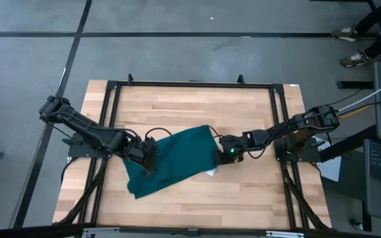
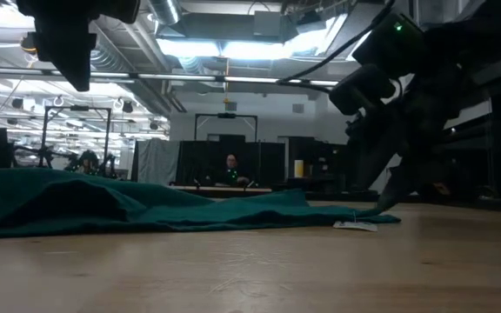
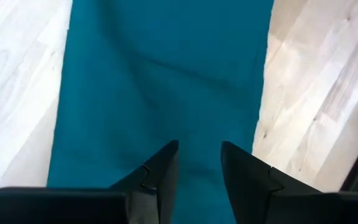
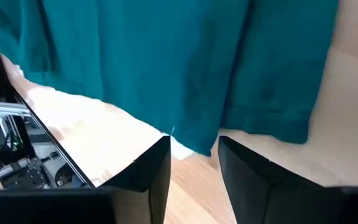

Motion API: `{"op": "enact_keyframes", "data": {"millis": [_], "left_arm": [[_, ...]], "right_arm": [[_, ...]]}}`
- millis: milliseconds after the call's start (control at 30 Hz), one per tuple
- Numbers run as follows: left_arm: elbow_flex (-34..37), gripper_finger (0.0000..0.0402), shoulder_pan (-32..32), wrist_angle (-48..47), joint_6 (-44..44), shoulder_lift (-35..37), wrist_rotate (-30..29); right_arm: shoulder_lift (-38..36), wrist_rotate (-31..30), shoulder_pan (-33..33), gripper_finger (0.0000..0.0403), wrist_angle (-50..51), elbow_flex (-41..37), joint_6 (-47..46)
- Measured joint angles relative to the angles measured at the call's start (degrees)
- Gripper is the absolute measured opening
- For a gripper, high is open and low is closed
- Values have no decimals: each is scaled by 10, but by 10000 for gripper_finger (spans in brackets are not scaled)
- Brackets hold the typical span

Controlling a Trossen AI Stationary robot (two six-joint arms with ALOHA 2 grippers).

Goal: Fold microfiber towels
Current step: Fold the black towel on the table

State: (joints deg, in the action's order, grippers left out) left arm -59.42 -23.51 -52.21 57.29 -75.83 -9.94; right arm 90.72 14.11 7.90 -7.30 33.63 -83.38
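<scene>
Folding not yet begun: towel (image 1: pixel 174 160) lies rumpled mid-surface (image 1: pixel 243 106).
We note both pincers part-open, empty: right pincer (image 4: pixel 194 155) at the tagged edge near the white tag (image 2: pixel 355 225), left pincer (image 3: pixel 199 163) over the opposite end. Risk, in our judgement: closing off the hem catches one layer or nothing, skewing the fold. Cloth dark teal, plain, creased.

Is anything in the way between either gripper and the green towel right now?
Nothing visible is. The towel lies alone on the wooden table. The left gripper hangs directly over the cloth with its jaws apart, and the right gripper sits at the towel's edge beside the white tag, jaws also apart.
</scene>
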Motion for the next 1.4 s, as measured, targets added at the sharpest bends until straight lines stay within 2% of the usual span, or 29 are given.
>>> {"op": "enact_keyframes", "data": {"millis": [500, 767, 1067, 1200, 1400], "left_arm": [[0, 116, 0, 11, -22, 0, 1], [0, 116, 0, 11, -20, 0, 1], [0, 116, 0, 10, -29, 0, 22], [0, 116, 0, 10, -30, 0, 22], [0, 116, 0, 10, -31, 0, 22]], "right_arm": [[0, -12, 8, 107, -15, 0, 16], [27, 20, 8, 129, -12, -5, 15], [27, 5, 9, 146, -12, -5, 13], [28, 3, 9, 119, -14, -6, 13], [30, -9, 7, 40, -30, -7, 13]]}}
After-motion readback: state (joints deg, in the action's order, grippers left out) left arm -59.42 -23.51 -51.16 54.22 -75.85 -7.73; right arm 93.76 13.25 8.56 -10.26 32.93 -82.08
